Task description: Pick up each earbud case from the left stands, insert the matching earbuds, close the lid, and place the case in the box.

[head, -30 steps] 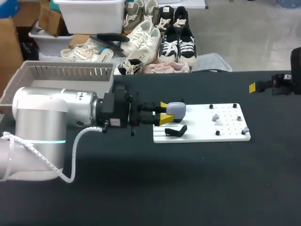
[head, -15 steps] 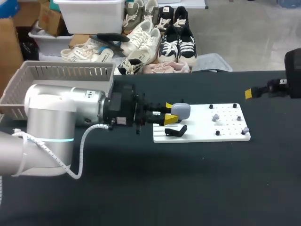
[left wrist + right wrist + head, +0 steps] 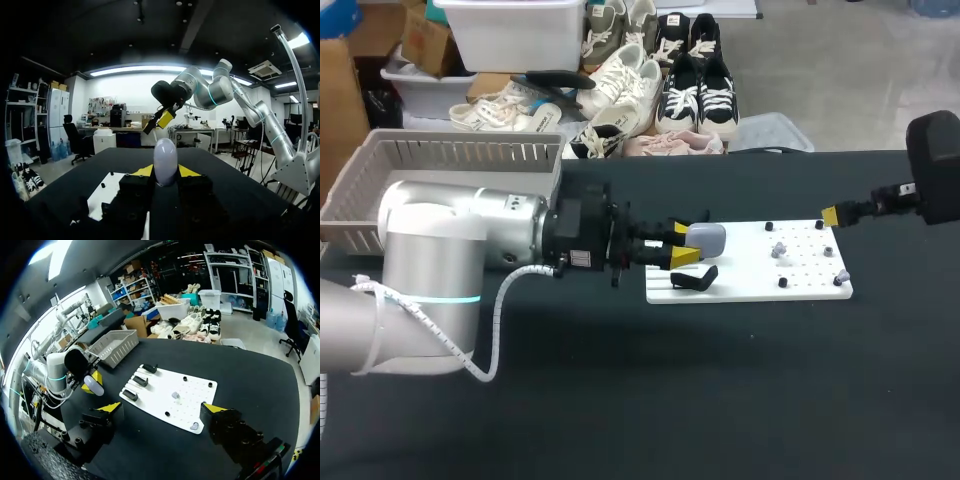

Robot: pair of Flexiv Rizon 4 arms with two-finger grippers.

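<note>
The left end effector (image 3: 681, 243) pinches the pale grey oval earbud case (image 3: 706, 238); the spread right end effector (image 3: 162, 409) hangs nearer the small grey earbuds (image 3: 778, 248).

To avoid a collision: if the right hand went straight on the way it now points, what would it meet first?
Most likely the white board, which lies straight ahead of the open right hand in its wrist view. Its downward tilt is hard to judge, so this is uncertain.
</note>
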